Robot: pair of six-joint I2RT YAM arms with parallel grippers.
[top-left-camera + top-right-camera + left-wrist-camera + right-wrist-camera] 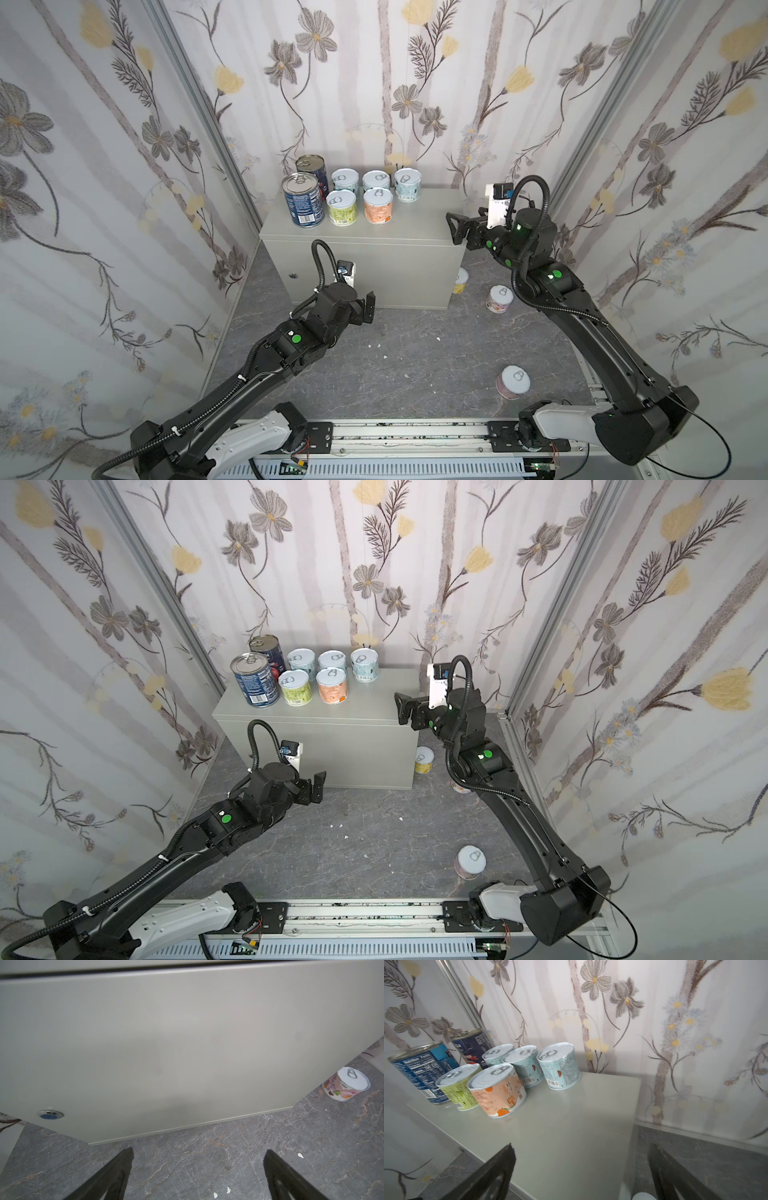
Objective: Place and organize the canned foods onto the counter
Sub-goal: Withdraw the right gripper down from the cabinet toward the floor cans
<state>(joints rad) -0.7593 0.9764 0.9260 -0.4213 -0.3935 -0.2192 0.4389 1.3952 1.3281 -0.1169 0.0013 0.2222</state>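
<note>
Metal cans (378, 205): stiff, slick-walled, likely hefty; best pinched across the wall, mid-height. Seven at back-left corner of counter (407, 226), three on worktop (395, 357) toward right edge. Left gripper (368, 306), right gripper (454, 228): spread, empty.

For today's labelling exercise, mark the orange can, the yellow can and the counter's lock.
orange can (378, 211): a top view, its label.
yellow can (424, 756): a top view, its lid.
lock (49, 1114): left wrist view, its blue centre.
</note>
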